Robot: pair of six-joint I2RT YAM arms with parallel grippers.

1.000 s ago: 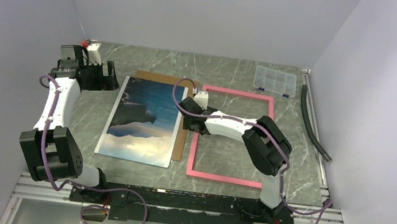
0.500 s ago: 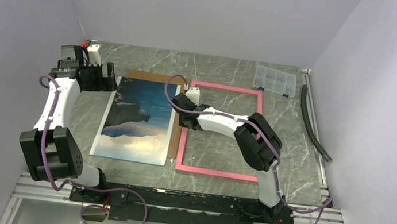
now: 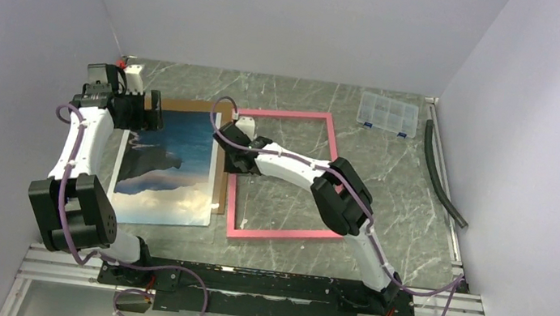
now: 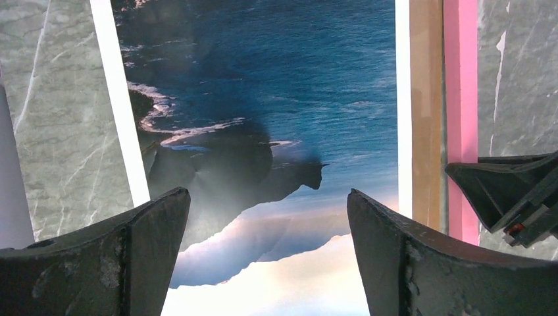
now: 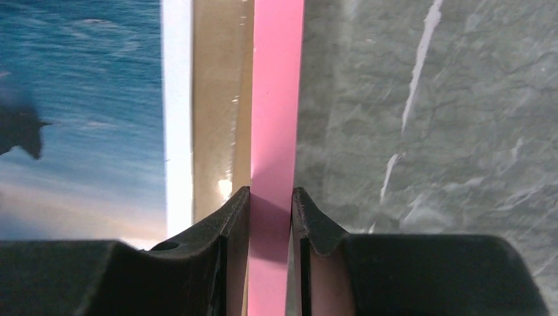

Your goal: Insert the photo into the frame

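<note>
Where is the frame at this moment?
In the top view the frame lies flat at the centre of the table, slightly skewed. Its left rail sits beside the photo and board, clamped in the right pincer.

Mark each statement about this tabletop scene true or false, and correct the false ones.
1. The right arm's jaws are closed on the bar of the thin pink rectangular frame nearest the photo. True.
2. The large thin seascape photo print lies inside the frame. False: it lies beside the frame, on top of the flat brown backing board.
3. The left arm's jaws stand wide open above the photo. True.
4. The clear plastic compartment box sits inside the frame. False: it lies apart from the frame, near the far edge of the table.
</note>
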